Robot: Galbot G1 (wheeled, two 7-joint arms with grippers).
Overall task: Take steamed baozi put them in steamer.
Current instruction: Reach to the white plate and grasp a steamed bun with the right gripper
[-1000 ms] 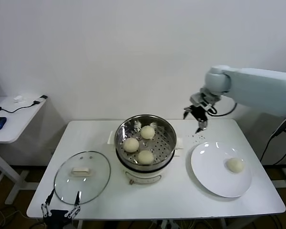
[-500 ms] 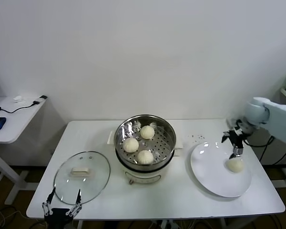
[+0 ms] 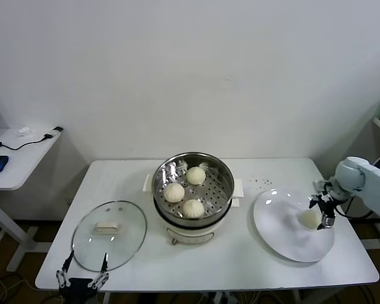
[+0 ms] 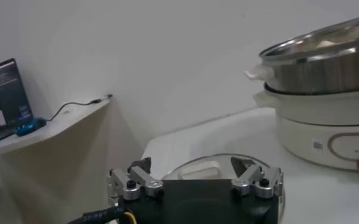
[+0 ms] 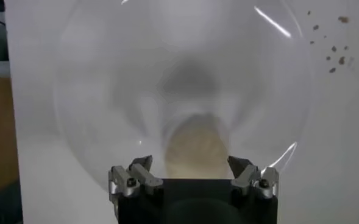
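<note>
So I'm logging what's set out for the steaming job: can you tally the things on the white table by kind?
Baozi in the steamer: 3
Baozi on the plate: 1
Steamer: 1
Plate: 1
Glass lid: 1
Total: 7

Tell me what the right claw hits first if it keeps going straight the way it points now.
Most likely the last baozi on the white plate. The right claw is open with the bun centred between its fingers just ahead; depth is hard to judge, so contact may be near.
</note>
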